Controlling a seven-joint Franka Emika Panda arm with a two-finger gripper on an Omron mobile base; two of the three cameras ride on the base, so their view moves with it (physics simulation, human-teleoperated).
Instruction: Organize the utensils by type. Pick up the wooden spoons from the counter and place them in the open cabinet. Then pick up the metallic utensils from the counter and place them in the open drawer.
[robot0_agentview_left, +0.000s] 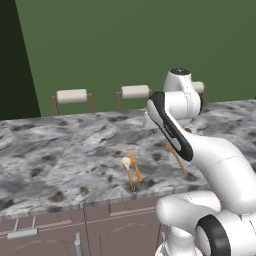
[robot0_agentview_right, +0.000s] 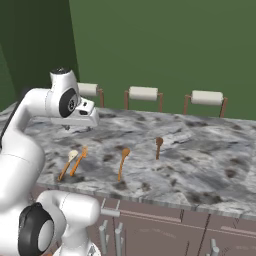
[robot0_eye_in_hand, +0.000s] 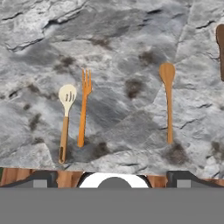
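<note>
Several utensils lie on the marbled counter near its front edge. A slotted spoon with a pale head and wooden handle lies beside an orange fork. To their right lies a light wooden spoon, and a dark brown spoon is cut by the frame edge. From the right base they show as the slotted spoon, fork, light spoon and dark spoon. My gripper hovers above the counter between the left pair and the light spoon, open, with nothing between its fingertips. The open cabinet and open drawer are out of view.
Three chairs stand behind the counter's far edge before a green wall. Grey-brown cabinet fronts with silver handles run below the front edge. My arm covers part of the light spoon in the left base view.
</note>
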